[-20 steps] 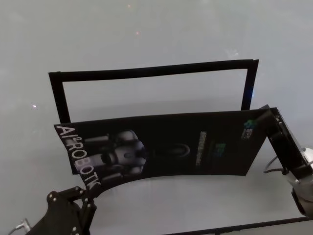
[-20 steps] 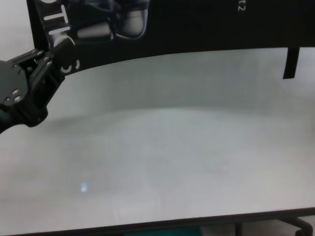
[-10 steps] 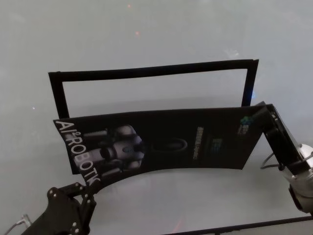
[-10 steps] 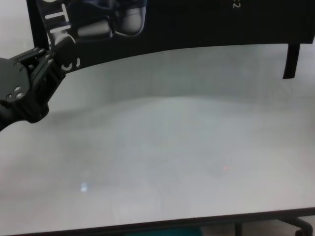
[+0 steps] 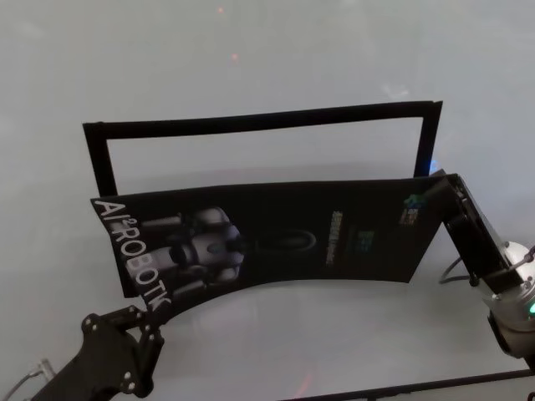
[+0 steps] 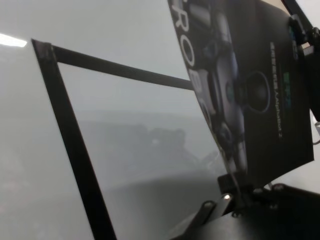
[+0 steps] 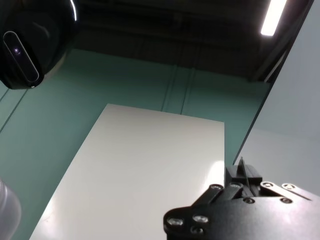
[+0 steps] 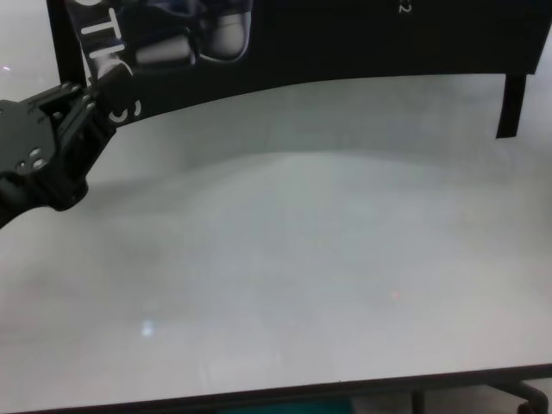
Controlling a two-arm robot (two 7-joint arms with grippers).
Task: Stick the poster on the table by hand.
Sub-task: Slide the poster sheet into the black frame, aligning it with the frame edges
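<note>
While airborne, poster [image 5: 276, 242] corners between fingers [image 5: 149, 322].

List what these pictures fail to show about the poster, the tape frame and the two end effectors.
- Poster: small print unreadable in the head view; top cut off in the chest view.
- Tape frame: right side partly hidden behind the poster, head view.
- Left end effector: fingertips covered by the poster's corner.
- Right end effector: grip point sits behind the poster's edge.
- Table: whether the poster touches it is unclear.

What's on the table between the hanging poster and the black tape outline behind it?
Nothing: in the head view only bare white table shows between the poster, gripped by the left hand and right hand, and the far tape strip.
</note>
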